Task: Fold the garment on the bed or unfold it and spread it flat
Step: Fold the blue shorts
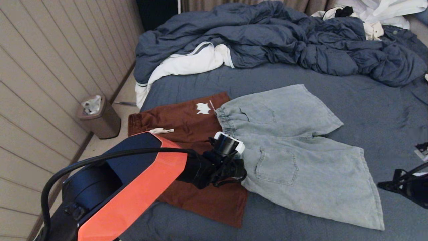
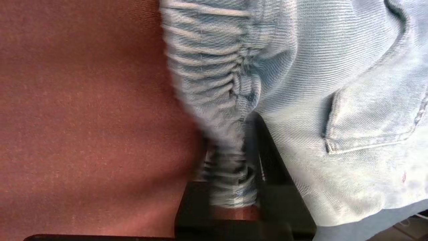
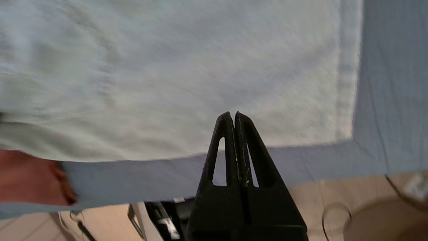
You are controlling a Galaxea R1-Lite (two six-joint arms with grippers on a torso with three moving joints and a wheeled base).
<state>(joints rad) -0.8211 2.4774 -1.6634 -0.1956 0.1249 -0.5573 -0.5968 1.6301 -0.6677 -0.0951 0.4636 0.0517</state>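
Nearest the robot, the left gripper (image 1: 234, 157) is pinching the bunched elastic waistband of the pale blue denim shorts (image 1: 294, 154). The wrist view shows the gathered band squeezed between the black fingers (image 2: 267, 160). Off on the right side, the right gripper (image 3: 236, 115) hangs by the near leg hem of the same shorts. Its two fingers are pressed together with nothing in them.

The pale shorts lie flat, back pockets up, on the slate-blue sheet of the big bed (image 1: 384, 110), around the middle of its near part. Their waistband is on the robot's left and their two legs fan out to the right, so the long way runs left to right across the bed. The waistband edge rests on top of a pair of rust-red cloth shorts with a small white mark (image 1: 187, 120).

The denim looks soft and floppy, not heavy, and it will probably sag and drag if lifted by one spot. The thick waistband and the leg hems look like the best places to grab.

Farther back sit a rumpled dark blue duvet (image 1: 284, 36) and some white bedding (image 1: 187, 63).
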